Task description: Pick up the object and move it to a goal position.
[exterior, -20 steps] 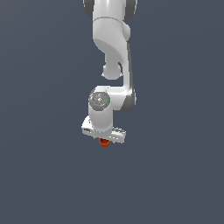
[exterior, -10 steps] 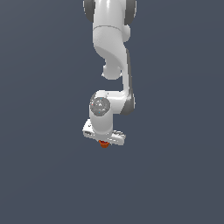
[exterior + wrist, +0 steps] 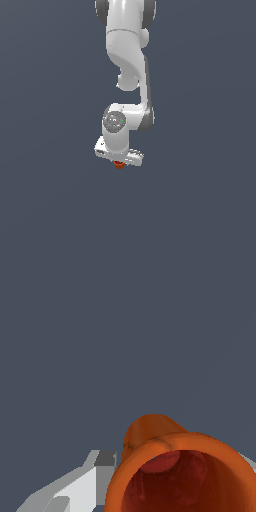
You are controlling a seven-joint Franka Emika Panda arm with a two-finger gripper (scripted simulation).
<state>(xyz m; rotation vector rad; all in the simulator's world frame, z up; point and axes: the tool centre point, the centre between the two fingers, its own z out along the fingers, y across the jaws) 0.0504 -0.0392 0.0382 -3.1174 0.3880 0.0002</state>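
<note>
From the exterior view, the white arm (image 3: 131, 60) reaches down out of the top of the frame and folds at the wrist, with the gripper (image 3: 119, 161) hanging below it over a plain dark grey-blue ground (image 3: 45, 200). The orange-red cup (image 3: 119, 165) peeks out just under the gripper's body, only a small bit of it showing (it is tiny against the white hand).

In the wrist view the cup (image 3: 175, 466) fills the near corner, its wide rim turned toward the camera and the darker hollow plain inside. A pale finger (image 3: 82, 481) lies right against its side, and a sliver of another shows at the far side, so the claw is clenched around the cup.
</note>
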